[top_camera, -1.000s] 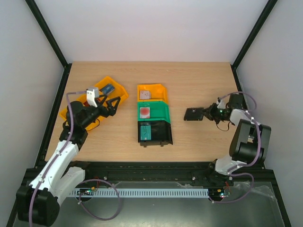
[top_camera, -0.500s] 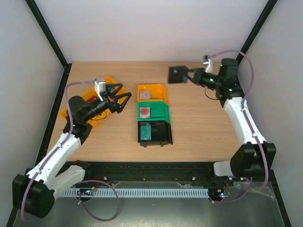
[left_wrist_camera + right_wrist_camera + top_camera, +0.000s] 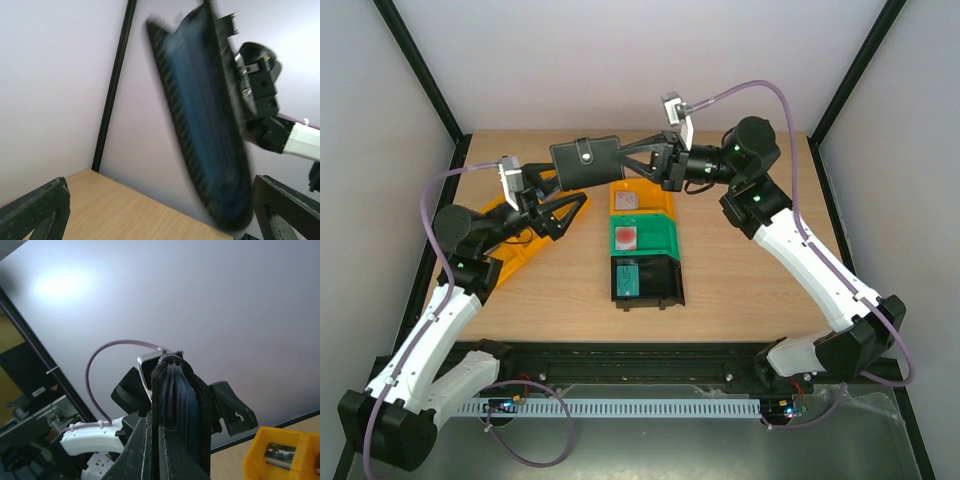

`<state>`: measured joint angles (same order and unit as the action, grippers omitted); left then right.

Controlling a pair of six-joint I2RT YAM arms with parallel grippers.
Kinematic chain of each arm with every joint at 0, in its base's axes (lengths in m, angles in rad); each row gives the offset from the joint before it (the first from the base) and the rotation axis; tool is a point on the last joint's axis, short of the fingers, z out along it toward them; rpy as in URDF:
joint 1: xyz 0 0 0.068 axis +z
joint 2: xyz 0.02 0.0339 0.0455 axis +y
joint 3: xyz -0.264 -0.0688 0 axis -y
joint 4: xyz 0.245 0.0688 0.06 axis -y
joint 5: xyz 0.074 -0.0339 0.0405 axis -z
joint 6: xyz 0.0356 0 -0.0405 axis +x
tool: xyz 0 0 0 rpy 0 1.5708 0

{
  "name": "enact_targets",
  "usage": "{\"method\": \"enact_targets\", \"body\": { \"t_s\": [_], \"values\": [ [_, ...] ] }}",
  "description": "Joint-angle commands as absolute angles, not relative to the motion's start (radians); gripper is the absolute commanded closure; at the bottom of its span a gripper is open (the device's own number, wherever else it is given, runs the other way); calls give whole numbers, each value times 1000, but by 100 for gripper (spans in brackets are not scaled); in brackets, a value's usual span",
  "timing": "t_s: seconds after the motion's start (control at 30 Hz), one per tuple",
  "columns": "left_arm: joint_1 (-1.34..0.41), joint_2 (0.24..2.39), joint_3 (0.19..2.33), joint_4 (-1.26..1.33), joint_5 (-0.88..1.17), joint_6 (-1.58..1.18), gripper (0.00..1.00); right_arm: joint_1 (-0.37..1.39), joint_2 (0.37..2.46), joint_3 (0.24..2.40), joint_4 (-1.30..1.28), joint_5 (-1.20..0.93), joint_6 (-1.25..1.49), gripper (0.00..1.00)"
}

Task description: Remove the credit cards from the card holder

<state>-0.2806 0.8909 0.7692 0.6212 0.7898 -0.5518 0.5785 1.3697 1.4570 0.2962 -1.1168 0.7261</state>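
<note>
Right gripper (image 3: 625, 165): pinched shut on the right edge of the card holder (image 3: 586, 160), which it holds in the air over the far left of the table.
Left gripper (image 3: 567, 195): jaws wide, just beside the holder.
Credit cards: none showing, only blue-grey lining; likely inside.
Your move: steady the holder, find a card edge, and pull along the slot.

Pale wooden tabletop (image 3: 560, 290) between plain white walls (image 3: 620, 60), black frame posts (image 3: 423, 70) at the corners.
</note>
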Motion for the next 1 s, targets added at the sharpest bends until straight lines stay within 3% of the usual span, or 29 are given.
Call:
{"method": "enact_targets", "body": {
  "t_s": [0.0,0.17,0.27,0.33,0.37,0.5,0.57,0.6,0.67,0.83,0.97],
  "values": [
    [-279,862,811,681,839,-582,5,611,1382,1467,402,-1161,735,99],
    [-280,855,808,698,841,-626,27,612,1380,1449,393,-1161,728,98],
    [-285,853,810,699,831,-613,69,613,1380,1444,371,-1161,714,98],
    [-284,854,813,691,815,-617,90,614,1380,1441,344,-1160,698,98],
    [-284,854,814,683,801,-624,94,614,1379,1442,313,-1160,676,98],
    [-283,842,808,560,736,-584,98,600,1380,1499,28,-1139,456,95],
    [-284,830,803,436,707,-466,98,565,1391,1564,-213,-1073,310,49],
    [-283,820,801,335,696,-372,98,543,1391,1596,-332,-1014,230,31],
    [-285,804,805,160,687,-103,98,522,1384,1656,-550,-866,80,16],
    [-305,836,841,-315,521,561,98,523,1370,1641,-761,-604,-126,8],
    [-335,867,949,-564,446,687,98,574,1448,1752,-856,-574,-236,8]
  ]
}}
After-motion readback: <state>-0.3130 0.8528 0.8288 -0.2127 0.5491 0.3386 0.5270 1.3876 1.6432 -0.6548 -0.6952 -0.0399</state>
